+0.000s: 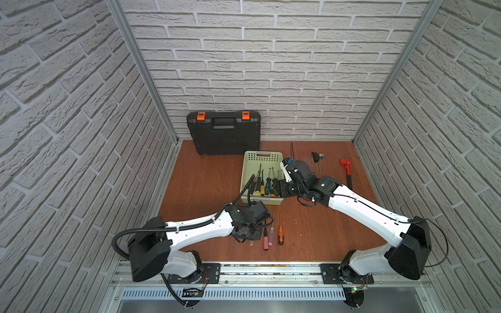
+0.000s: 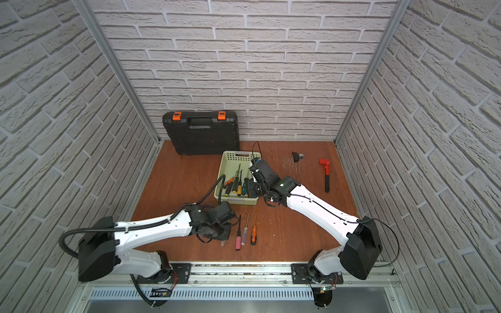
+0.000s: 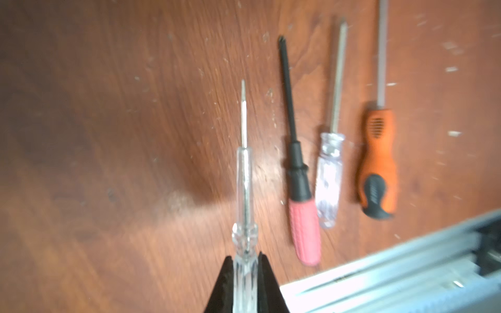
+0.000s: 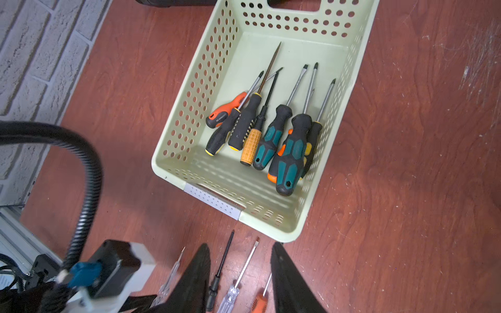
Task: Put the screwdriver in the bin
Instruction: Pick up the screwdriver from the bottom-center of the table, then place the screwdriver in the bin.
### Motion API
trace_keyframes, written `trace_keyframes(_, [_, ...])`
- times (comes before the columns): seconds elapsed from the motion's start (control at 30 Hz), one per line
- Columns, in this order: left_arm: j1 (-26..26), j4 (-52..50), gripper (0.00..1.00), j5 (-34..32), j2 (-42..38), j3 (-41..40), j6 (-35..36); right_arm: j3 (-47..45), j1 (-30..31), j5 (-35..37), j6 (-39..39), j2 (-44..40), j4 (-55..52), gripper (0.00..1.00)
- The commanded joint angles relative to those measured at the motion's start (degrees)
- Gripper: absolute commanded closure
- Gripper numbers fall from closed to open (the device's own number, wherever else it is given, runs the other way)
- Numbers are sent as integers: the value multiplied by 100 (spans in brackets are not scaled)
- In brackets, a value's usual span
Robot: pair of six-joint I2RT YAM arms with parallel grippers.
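Screwdriver (image 3: 245, 189), clear-handled, clamped in left jaws (right jaws apart, empty, near bin (image 4: 295, 27))

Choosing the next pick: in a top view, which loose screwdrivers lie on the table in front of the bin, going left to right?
pink screwdriver → clear screwdriver → orange screwdriver

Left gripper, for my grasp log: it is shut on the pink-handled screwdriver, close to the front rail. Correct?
Wrong tool. The left wrist view shows the left gripper shut on the slim clear screwdriver; the pink-handled screwdriver lies loose on the table beside it. It is close to the front rail.
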Motion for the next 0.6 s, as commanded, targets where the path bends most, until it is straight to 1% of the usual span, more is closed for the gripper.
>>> trace_keyframes(0.0, [44, -745, 95, -93, -692, 125, 79, 327, -15, 423, -326, 59, -195, 61])
trace_keyframes(0.07, [214, -976, 95, -137, -966, 427, 281, 409, -33, 472, -439, 70, -234, 61])
trace_keyframes(0.13, [568, -1008, 94, -97, -1062, 773, 537, 457, -46, 471, -495, 74, -219, 60])
trace_keyframes(0.23, [1247, -695, 94, 87, -775, 1333, 1014, 527, -57, 358, -483, 157, -212, 61])
trace_keyframes(0.3, [1632, -395, 94, 148, -293, 1798, 1352, 546, -55, 219, -444, 222, -203, 61])
trace_keyframes(0.43, [2172, -214, 95, 369, 855, 2741, 1819, 546, -57, 42, -485, 221, -252, 61])
trace_keyframes(0.57, [2516, -299, 95, 361, 1785, 3480, 2469, 555, -57, 276, -657, 89, -435, 61])
